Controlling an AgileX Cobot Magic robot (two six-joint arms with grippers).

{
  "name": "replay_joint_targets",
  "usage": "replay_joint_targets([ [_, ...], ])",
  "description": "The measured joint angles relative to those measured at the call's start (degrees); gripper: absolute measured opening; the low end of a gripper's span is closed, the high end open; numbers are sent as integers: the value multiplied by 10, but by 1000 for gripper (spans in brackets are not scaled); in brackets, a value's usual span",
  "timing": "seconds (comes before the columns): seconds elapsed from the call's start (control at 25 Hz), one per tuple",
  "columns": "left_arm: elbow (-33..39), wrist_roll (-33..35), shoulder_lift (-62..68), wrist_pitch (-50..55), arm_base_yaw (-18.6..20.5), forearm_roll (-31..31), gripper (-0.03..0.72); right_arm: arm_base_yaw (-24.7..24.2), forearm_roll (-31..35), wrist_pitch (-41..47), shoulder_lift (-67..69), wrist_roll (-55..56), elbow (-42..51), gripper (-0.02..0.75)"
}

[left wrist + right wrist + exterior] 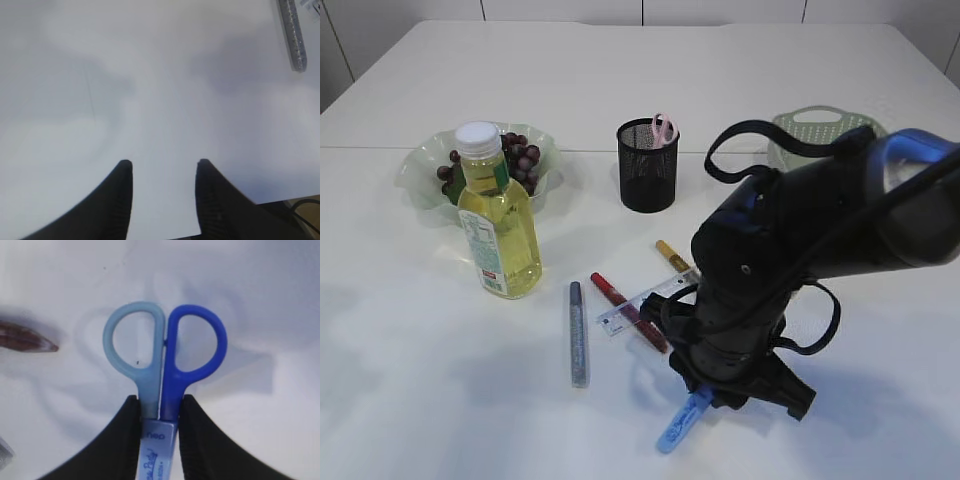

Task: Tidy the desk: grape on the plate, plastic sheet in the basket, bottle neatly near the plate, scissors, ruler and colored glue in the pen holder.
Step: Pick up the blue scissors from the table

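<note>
The right gripper (159,407) is clamped on the blue scissors (162,355) near the table's front edge; lifting to the pen holder (647,166) is needed next.

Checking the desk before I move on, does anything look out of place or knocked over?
Nothing spilled or toppled. The silver glue pen, red glue pen, gold glue pen and ruler lie scattered, criss-crossed, outside the pen holder. The right gripper clamps blue scissors.

A smooth white matte tabletop (620,80) fills the scene, with a faint straight seam (360,148) crossing it. Pale wall panels (560,8) stand behind its far edge.
</note>
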Motion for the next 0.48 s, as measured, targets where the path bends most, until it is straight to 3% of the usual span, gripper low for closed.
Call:
replay_joint_targets([
  [0.48,0,0,0,0,0,0,309,-59,-10,0,-38,-190,0,208],
])
